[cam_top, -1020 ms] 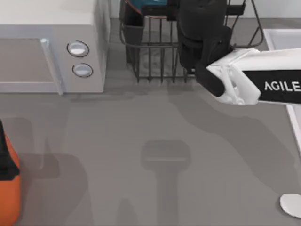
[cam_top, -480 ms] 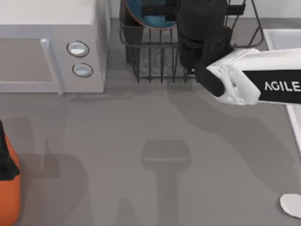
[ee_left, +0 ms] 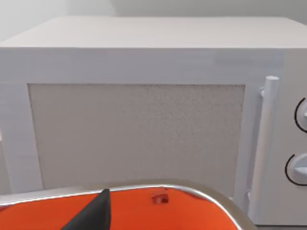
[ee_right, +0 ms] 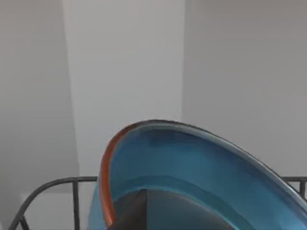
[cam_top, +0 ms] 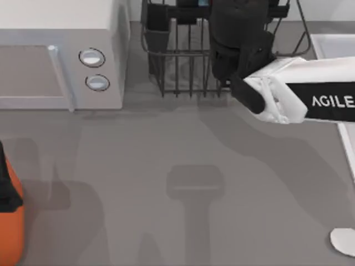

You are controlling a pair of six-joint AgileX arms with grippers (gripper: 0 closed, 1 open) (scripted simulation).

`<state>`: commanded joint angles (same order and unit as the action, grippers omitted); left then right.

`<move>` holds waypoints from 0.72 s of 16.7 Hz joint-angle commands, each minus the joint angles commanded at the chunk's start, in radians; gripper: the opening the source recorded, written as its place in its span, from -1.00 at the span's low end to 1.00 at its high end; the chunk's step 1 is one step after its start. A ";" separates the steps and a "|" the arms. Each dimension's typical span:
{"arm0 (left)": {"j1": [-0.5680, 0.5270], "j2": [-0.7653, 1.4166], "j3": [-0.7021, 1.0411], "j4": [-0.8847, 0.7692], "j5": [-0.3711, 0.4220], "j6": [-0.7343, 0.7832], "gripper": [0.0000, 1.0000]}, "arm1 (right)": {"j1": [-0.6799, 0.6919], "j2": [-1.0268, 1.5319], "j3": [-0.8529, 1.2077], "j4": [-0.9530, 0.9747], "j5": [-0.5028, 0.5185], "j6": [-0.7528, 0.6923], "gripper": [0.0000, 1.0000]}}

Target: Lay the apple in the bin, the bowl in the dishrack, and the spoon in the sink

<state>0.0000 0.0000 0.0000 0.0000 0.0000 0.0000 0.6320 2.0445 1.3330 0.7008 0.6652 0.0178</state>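
Where right pincer [ee_right: 144, 211] hangs over dishrack [cam_top: 183, 66], bowl [ee_right: 201, 163] sits against it.

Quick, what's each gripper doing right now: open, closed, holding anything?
Left gripper: above the bright-orange bin; fingers cannot be told.
Right gripper: at the black wire dishrack, against the teal-blue bowl; grip cannot be told.

White right arm [cam_top: 310, 97], black wrist

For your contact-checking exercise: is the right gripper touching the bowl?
Cannot tell. In the right wrist view a dark finger overlaps the bowl above the dishrack, but no contact line or gap shows plainly.
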 joint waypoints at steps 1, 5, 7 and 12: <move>0.000 0.000 0.000 0.000 0.000 0.000 1.00 | 0.000 0.000 0.000 0.000 0.000 0.000 1.00; 0.000 0.000 0.000 0.000 0.000 0.000 1.00 | 0.000 0.000 0.000 0.000 0.000 0.000 1.00; 0.000 0.000 0.000 0.000 0.000 0.000 1.00 | 0.000 0.000 0.000 0.000 0.000 0.000 1.00; 0.000 0.000 0.000 0.000 0.000 0.000 1.00 | -0.022 -0.060 -0.047 -0.028 -0.028 0.000 1.00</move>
<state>0.0000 0.0000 0.0000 0.0000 0.0000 0.0000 0.6097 1.9850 1.2863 0.6727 0.6367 0.0173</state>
